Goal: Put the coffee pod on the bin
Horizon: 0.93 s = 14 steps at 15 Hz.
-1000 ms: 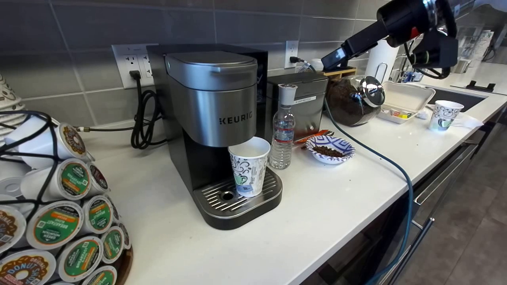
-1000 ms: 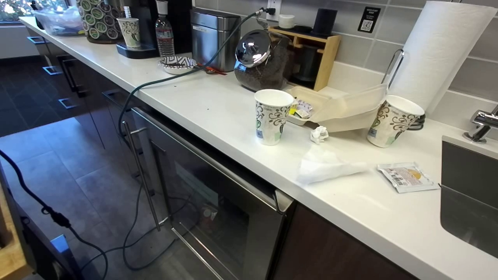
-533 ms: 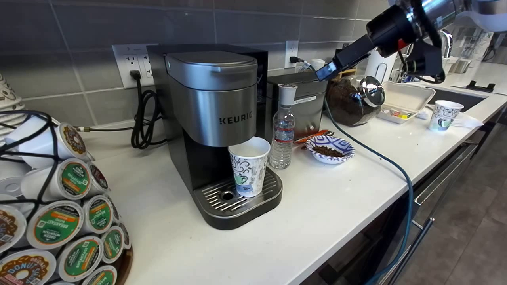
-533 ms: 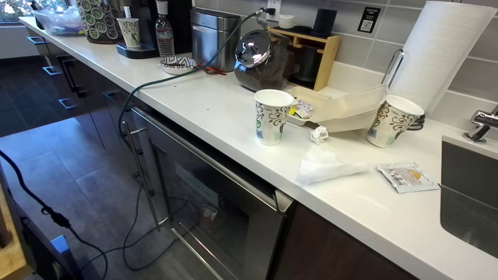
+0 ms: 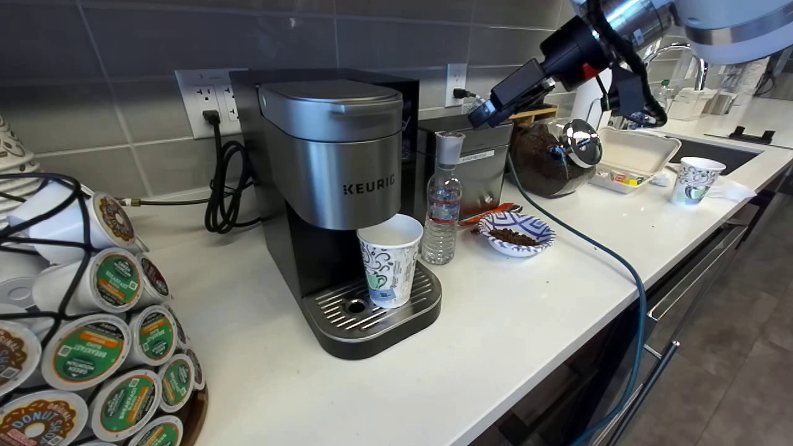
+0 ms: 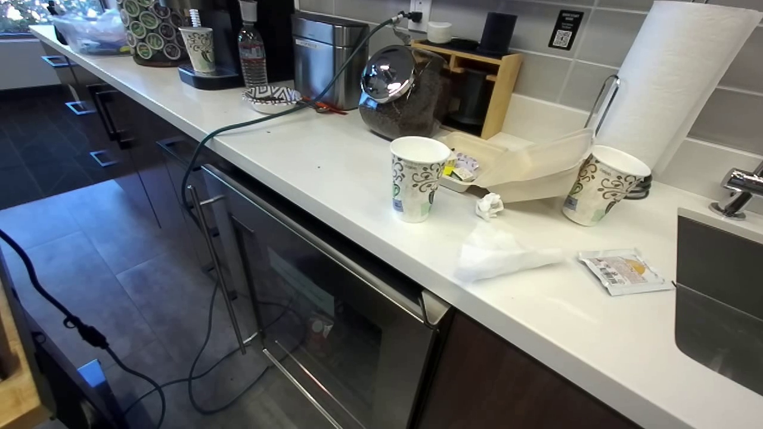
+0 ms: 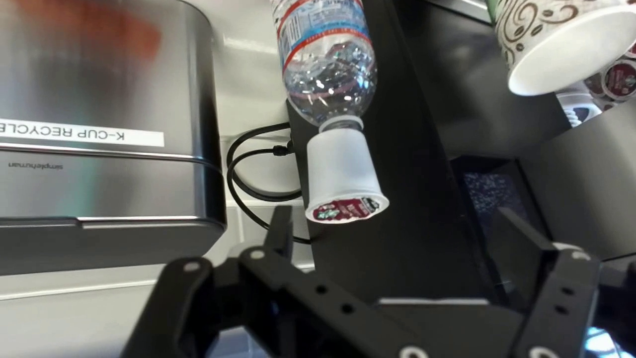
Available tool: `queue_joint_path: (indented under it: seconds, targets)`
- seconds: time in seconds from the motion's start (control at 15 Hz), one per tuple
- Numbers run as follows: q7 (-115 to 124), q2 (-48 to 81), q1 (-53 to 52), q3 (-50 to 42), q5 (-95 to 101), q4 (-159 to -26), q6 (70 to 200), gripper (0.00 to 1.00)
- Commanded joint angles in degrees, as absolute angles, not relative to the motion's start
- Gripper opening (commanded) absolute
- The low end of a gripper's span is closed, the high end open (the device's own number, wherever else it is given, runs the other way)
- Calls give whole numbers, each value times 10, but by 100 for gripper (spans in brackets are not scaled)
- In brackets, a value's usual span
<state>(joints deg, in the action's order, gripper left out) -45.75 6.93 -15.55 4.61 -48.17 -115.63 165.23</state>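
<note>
A white coffee pod (image 5: 450, 148) with a dark red foil lid stands upright, lid up, on the neck of a clear water bottle (image 5: 441, 217). The pod also shows in the wrist view (image 7: 339, 166), which stands upside down, and in an exterior view (image 6: 248, 12). The bin (image 5: 471, 170) is a steel box labelled K-CUP RECYCLE, lid shut, beside the bottle; it shows in the wrist view (image 7: 99, 94) and an exterior view (image 6: 328, 65). My gripper (image 5: 482, 116) is open and empty, above the bin's front top and short of the pod. In the wrist view the gripper's fingers (image 7: 400, 223) stand wide apart.
A Keurig machine (image 5: 334, 148) holding a paper cup (image 5: 390, 266) stands beside the bottle. A patterned bowl (image 5: 517, 234), a blue cable (image 5: 579, 229) and a jar (image 5: 545, 158) are near the bin. A rack of pods (image 5: 93, 347) stands at the counter's far end.
In an exterior view, my gripper has moved left and down, from beyond the bin towards the bottle and pod. More of the arm shows. The pod, bottle and bin have not moved.
</note>
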Motion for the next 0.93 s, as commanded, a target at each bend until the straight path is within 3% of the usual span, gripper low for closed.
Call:
queue_joint_path:
  seconds: [0.0,0.87]
  targets:
    - [-409,96,-164,38,-436,-1128,1659,100]
    - [-323,151,-183,21,-316,-1072,1651,100]
